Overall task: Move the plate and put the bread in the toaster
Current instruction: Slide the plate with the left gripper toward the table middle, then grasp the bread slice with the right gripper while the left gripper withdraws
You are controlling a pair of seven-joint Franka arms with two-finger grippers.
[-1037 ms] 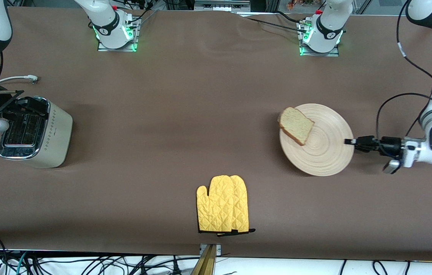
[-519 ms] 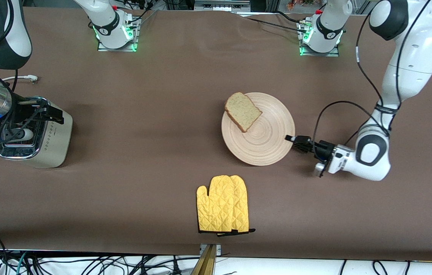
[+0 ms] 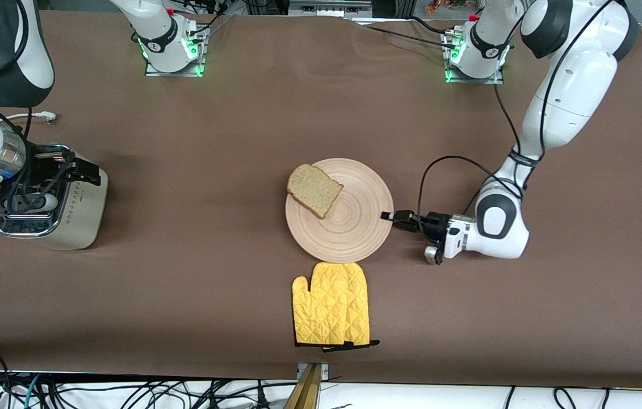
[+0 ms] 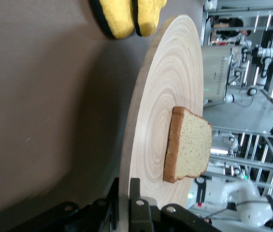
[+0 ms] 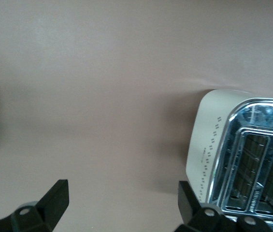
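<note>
The left gripper [image 3: 390,216] pinches the plate [image 3: 355,227] rim on the side away from the toaster, keeping the bread [image 3: 314,190] flat. The right gripper [image 3: 74,170], spread, waits over the toaster [image 3: 79,210].

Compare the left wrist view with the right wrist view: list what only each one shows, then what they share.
Only the left wrist view: the round beige wooden plate clamped at its rim by the shut left tool, the tan speckled bread slice lying on it, and the tips of the yellow quilted oven mitt.
Only the right wrist view: the open right tool hanging over the table with nothing between its fingers.
Both: the cream two-slot toaster with its chrome top, and the brown table.
</note>
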